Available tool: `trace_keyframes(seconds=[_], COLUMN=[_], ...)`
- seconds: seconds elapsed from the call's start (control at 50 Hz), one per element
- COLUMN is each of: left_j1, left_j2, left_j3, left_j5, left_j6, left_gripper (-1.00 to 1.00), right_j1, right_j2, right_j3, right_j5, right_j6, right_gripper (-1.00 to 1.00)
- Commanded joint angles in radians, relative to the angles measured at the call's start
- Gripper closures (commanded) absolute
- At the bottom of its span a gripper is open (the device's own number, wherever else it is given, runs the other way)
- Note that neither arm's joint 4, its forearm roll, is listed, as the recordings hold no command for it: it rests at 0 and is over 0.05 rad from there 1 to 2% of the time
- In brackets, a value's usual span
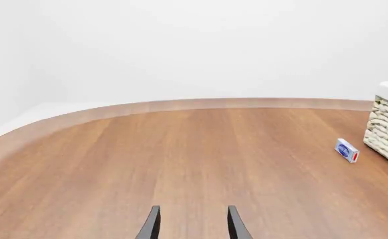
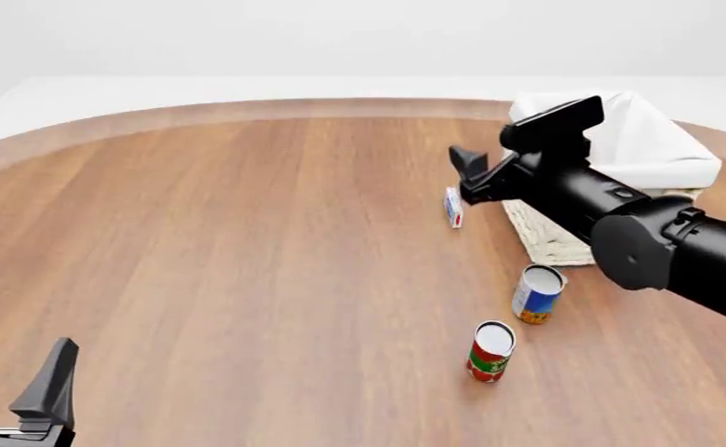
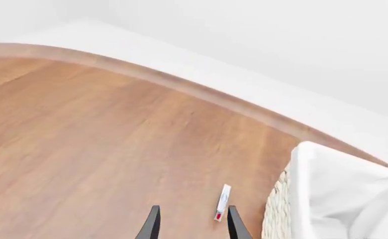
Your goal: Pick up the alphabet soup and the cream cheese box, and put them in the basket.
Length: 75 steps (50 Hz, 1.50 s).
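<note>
Cream cheese box (image 2: pixel 452 207) on edge beside woven basket (image 2: pixel 547 235)

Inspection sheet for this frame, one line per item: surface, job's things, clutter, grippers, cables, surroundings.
Surface: wooden table with a curved far edge.
Job's things: alphabet soup upright on the table, in front of the basket; cream cheese box on edge, left of the basket; neither is in the basket yet.
Clutter: red and green can upright, near the soup.
Grippers: right gripper open, empty, above the cream cheese box; left gripper open, empty, at the near left, far from everything.
Cables: nothing seen.
Surroundings: plain white background, nothing else seen.
</note>
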Motion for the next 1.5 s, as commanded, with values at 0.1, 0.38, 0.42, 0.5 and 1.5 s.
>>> trace_keyframes(seconds=[0.1, 0.38, 0.42, 0.5, 1.5], left_j1=[0.0, 0.0, 0.0, 0.0, 0.0], left_j2=[0.0, 0.0, 0.0, 0.0, 0.0], left_j3=[0.0, 0.0, 0.0, 0.0, 0.0], left_j5=[0.0, 0.0, 0.0, 0.0, 0.0], left_j6=[0.0, 0.0, 0.0, 0.0, 0.0], left_gripper=[-1.0, -1.0, -1.0, -1.0, -1.0], right_j1=[-0.07, -0.088, -0.09, -0.088, -0.126], right_j2=[0.132, 0.264, 0.278, 0.305, 0.67], right_j3=[-0.098, -0.203, -0.217, -0.239, -0.517], right_j5=[-0.008, 0.008, 0.011, 0.015, 0.054], right_j6=[-0.021, -0.031, -0.032, -0.03, 0.033], right_gripper=[-1.0, -1.0, -1.0, -1.0, -1.0])
